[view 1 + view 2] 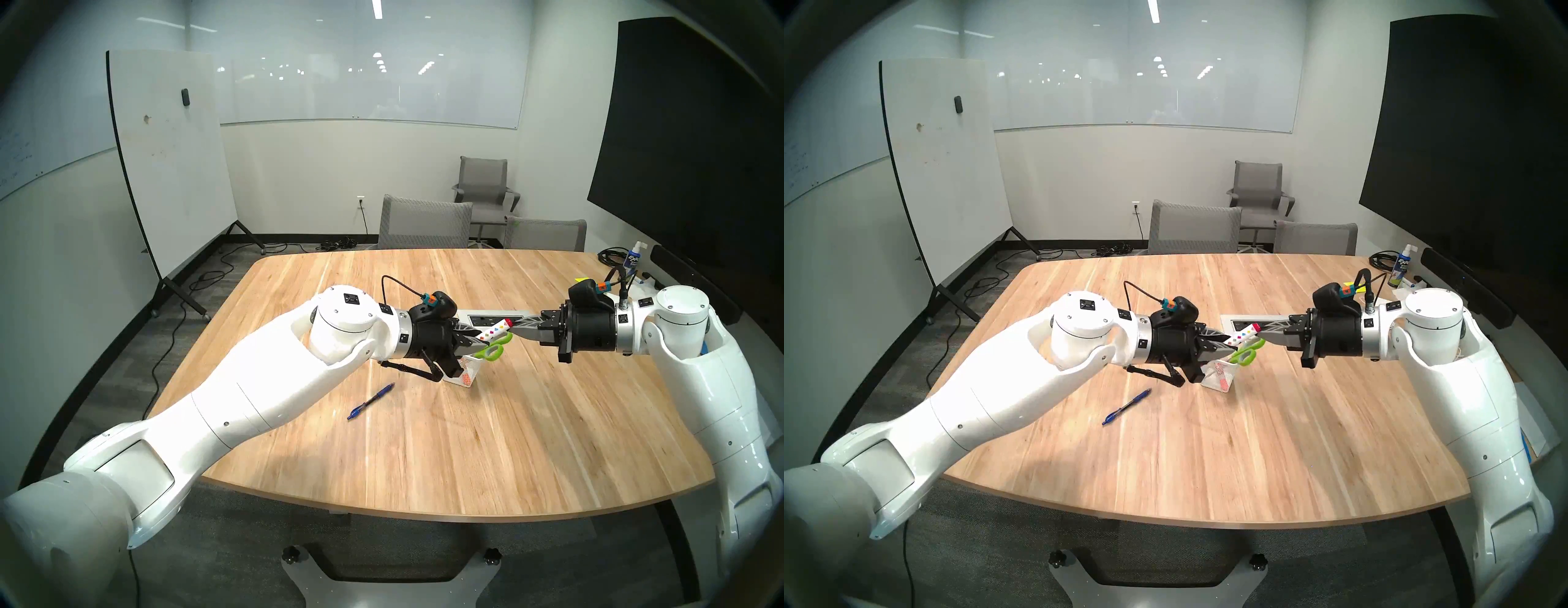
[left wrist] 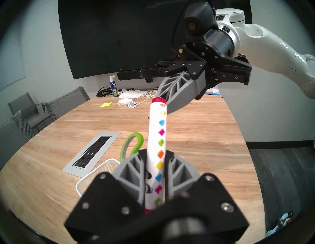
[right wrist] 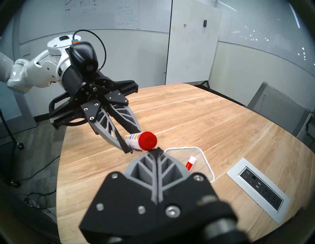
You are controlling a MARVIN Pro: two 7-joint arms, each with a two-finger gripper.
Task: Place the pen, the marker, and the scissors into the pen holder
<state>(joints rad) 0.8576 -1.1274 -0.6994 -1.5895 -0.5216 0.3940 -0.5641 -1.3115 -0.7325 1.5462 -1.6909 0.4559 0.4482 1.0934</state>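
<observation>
Marker (image 2: 157, 151) clamped in left hand (image 2: 156, 160), above pen holder (image 2: 95, 172) rim

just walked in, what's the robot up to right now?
Tidying stationery into the white mesh pen holder. The left gripper is shut on a white marker with red ends, held roughly level above the holder. The right gripper is shut and empty, its tips right at the marker's red cap. The green-handled scissors are already in the holder. The blue pen lies on the table.
</observation>
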